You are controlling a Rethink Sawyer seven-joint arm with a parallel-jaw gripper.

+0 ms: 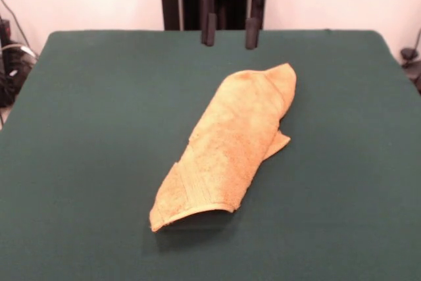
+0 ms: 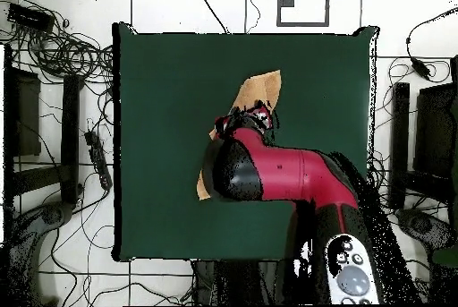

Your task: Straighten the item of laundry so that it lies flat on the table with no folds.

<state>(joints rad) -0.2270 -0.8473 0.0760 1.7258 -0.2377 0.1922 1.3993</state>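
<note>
Tool [image 1: 229,33] agape — one folded towel [image 1: 227,149]

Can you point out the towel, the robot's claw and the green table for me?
towel [image 1: 227,153]: front view, middle of the folded cloth.
gripper [image 1: 229,34]: front view, between its two dark fingertips.
table [image 1: 85,129]: front view, bare green top.

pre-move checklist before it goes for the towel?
1. Towel on the table, clear of all edges: ok.
2. Towel lying flat: not ok. It is folded into a long diagonal bundle, with a layer peeking out on one side.
3. Gripper free: ok. Jaws stand apart, nothing between them, above the table's far side and off the towel.
4. Grasp point exposed: ok in the front view. The near end lifts slightly off the felt.
5. Overhead check of the towel: not ok. The arm covers most of it.
6. White label: cannot tell.
</note>
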